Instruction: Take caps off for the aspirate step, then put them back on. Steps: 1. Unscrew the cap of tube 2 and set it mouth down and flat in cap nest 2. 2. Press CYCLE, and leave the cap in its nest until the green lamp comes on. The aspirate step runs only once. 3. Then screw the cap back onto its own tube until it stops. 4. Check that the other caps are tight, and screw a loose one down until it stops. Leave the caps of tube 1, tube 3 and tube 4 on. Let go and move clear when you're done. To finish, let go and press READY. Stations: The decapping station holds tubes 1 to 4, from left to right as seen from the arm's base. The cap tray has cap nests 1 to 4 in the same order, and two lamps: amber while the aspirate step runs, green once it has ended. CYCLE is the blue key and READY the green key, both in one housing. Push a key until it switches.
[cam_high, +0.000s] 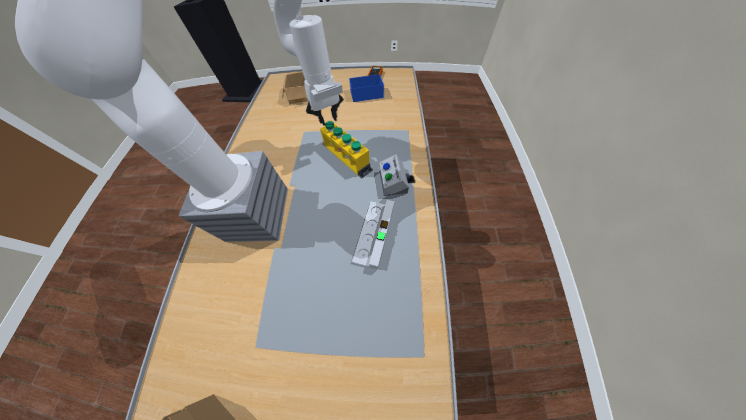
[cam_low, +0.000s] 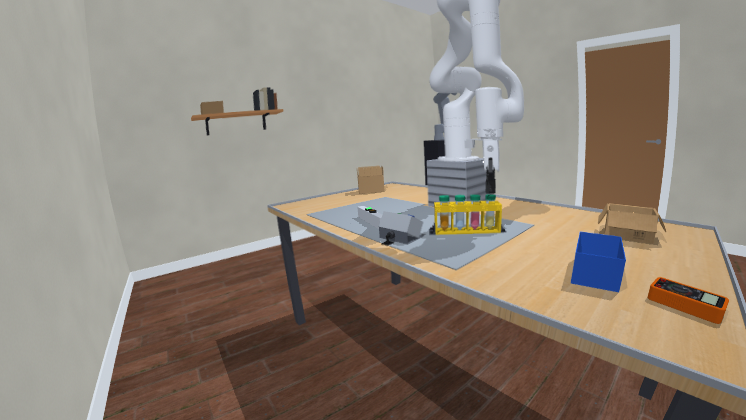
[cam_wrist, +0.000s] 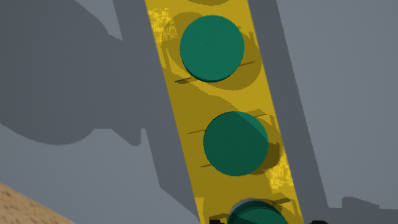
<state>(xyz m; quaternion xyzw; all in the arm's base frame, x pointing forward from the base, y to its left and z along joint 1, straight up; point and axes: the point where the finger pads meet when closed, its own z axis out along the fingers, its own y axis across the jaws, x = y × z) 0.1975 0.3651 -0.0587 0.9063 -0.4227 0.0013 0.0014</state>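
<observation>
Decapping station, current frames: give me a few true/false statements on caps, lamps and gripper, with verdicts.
1. All four tubes in the yellow decapping station carry green caps. True.
2. A cap lies in a nest of the cap tray. False: the nests show no cap.
3. The green lamp is lit. True.
4. The gripper is clamped on a cap. False: it hangs above the end cap at the far end of the station, fingers apart, holding nothing.
5. The blue bin stands on the grey mat. False: it stands on bare wood, off the mat.
</observation>
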